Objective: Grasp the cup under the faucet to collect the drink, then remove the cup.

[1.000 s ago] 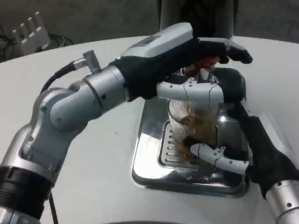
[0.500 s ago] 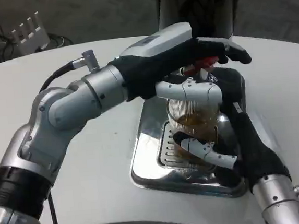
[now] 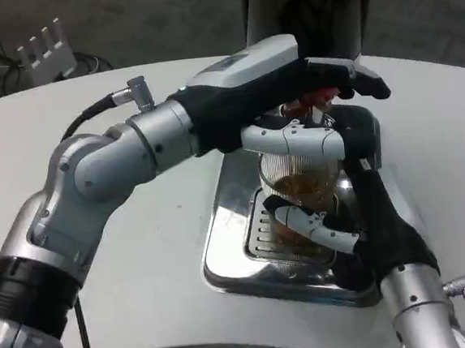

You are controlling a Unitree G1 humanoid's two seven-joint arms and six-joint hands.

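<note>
Right robot hand (image 3: 359, 228) open around cup (image 3: 299, 188), amber drink inside, on drip tray (image 3: 227, 256) under faucet (image 3: 317, 97); left robot hand (image 3: 291, 95) presses faucet lever. Filling underway; removal pending.

Right hand (image 3: 358, 212) around cup (image 3: 300, 186) on tray (image 3: 227, 256)

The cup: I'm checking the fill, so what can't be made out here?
- Head view: the cup's rim is hidden by the left hand.
- Its base is covered by the right hand.
- The faucet is mostly hidden beneath the left hand.
</note>
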